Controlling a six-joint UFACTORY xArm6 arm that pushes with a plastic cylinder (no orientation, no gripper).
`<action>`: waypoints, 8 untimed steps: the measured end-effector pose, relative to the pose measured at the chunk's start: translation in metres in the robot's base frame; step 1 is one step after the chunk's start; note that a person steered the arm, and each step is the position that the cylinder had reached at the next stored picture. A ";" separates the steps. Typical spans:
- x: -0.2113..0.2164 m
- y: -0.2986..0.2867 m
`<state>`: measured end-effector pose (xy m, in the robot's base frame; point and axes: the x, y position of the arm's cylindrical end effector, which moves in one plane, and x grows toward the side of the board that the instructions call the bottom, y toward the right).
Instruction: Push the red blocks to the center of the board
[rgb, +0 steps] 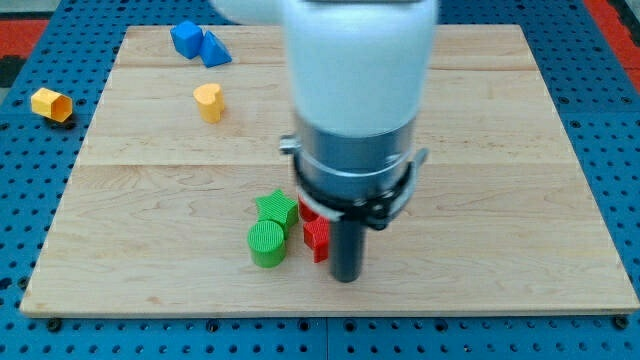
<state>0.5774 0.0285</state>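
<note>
Two red blocks show just left of my rod: one red block (317, 236) beside the rod's lower part, and another red block (307, 209) above it, mostly hidden by the arm's body. Their shapes cannot be made out. My tip (346, 279) rests on the board, just right of and slightly below the lower red block, close to it or touching it. A green star block (276, 210) and a green cylinder (267, 243) stand right next to the red blocks on their left.
A blue cube (185, 37) and a blue triangle block (214, 49) sit at the board's top left. A yellow heart block (208, 101) lies below them. A yellow hexagon block (51, 103) lies off the wooden board (480, 200), on the blue pegboard at the left.
</note>
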 end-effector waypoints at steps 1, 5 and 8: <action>-0.010 -0.005; -0.022 -0.034; -0.125 -0.049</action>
